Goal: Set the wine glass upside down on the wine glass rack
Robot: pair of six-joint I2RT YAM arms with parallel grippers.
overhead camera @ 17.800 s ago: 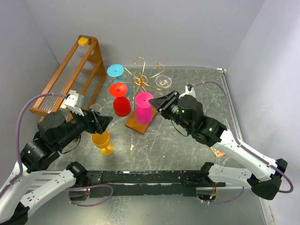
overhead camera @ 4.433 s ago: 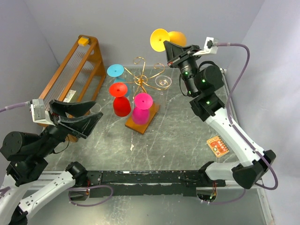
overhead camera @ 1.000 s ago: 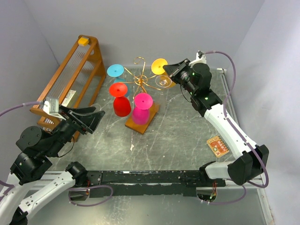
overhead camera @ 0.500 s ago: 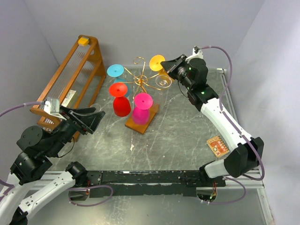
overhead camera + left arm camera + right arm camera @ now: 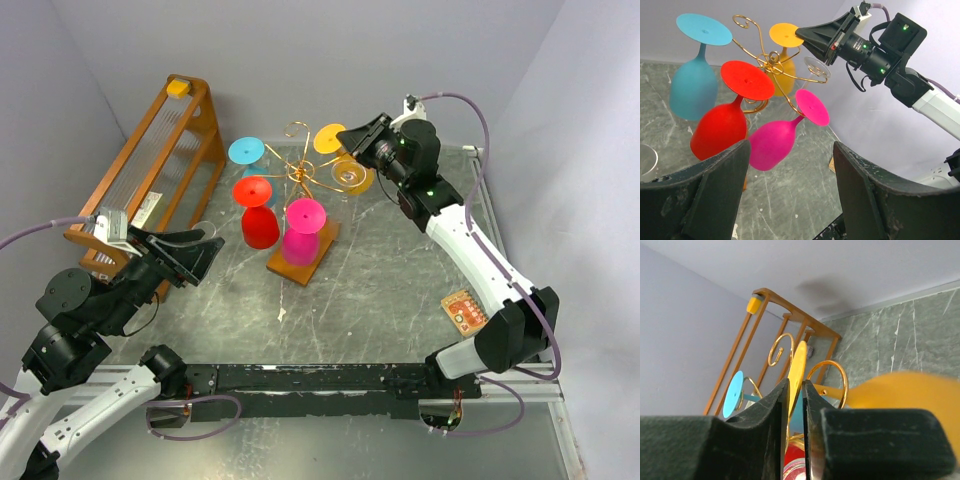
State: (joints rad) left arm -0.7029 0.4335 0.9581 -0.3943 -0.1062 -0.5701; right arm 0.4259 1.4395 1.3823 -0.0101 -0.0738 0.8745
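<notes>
The yellow wine glass [image 5: 354,177] hangs upside down at the back right arm of the gold wire wine glass rack [image 5: 298,170], its foot up and its bowl below. In the right wrist view its stem runs through a gold scroll ring [image 5: 827,365] and the bowl [image 5: 905,390] is a blur on the right. My right gripper [image 5: 345,135] is just opening around the thin edge of the yellow foot [image 5: 797,370], one finger on each face. My left gripper [image 5: 195,250] hovers open and empty at the near left, facing the rack [image 5: 772,57], and sees the yellow glass [image 5: 782,70] behind it.
Blue [image 5: 245,150], red [image 5: 258,215] and pink [image 5: 306,230] glasses hang upside down on the rack over its wooden base [image 5: 300,265]. A clear glass foot [image 5: 348,177] shows by the yellow bowl. A tall orange-brown wooden frame [image 5: 150,165] stands at the left. A small orange board [image 5: 466,310] lies at the right.
My right gripper has carried the yellow glass toward the back, bringing its stem into the rack's back right scroll. The left arm has moved up.
</notes>
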